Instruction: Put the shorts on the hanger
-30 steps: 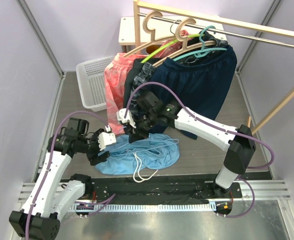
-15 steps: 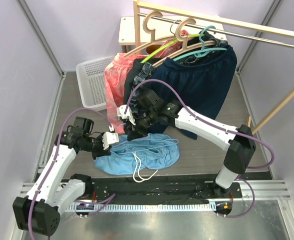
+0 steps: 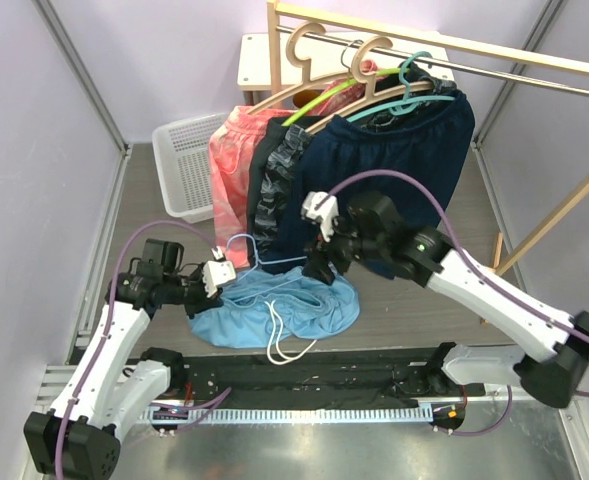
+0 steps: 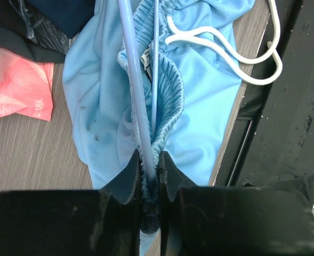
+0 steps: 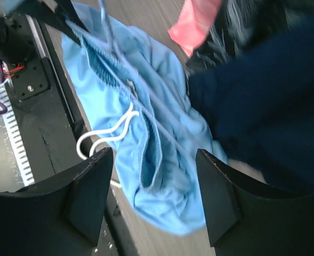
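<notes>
Pinching hanger (image 4: pixel 136 90), perhaps shorts (image 4: pixel 202 98) too: left claw (image 4: pixel 150 160)

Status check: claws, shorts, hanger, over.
Left claw shut on hanger and shorts waistband. Right claw open, empty, above shorts. Shorts lie bunched on table. Loose drawstring near front rail.

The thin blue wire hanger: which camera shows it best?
The left wrist view: the hanger runs close-up from the shut left tool through the shorts at the waistband. The top view shows only its faint outline. The right wrist view shows thin wires crossing the shorts.
</notes>
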`<act>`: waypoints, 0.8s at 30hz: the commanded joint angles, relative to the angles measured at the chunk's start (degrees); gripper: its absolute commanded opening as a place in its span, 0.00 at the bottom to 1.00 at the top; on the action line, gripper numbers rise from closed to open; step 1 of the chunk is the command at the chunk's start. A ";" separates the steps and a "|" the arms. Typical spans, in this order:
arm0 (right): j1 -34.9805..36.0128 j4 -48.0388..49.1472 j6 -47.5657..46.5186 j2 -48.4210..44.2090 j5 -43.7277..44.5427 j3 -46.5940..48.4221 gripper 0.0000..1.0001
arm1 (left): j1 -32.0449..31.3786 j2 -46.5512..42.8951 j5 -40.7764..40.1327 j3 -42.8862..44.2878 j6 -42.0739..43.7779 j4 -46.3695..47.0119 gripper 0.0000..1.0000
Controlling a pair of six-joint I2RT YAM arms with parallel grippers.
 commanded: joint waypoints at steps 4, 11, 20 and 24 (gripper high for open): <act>0.72 -0.18 8.23 -9.62 10.82 -14.10 0.63 | 0.22 0.44 1.03 1.28 -1.93 4.07 0.00; 1.25 8.86 16.39 -7.87 10.74 -22.19 0.64 | 0.22 -0.88 0.94 0.93 -1.14 4.42 0.00; 2.66 17.48 20.18 -2.77 15.30 -24.49 0.54 | 0.22 -3.17 0.68 0.41 0.88 3.37 0.00; 3.01 18.45 19.48 -0.57 18.29 -24.49 0.49 | 0.30 -3.96 1.03 0.05 0.88 3.89 0.00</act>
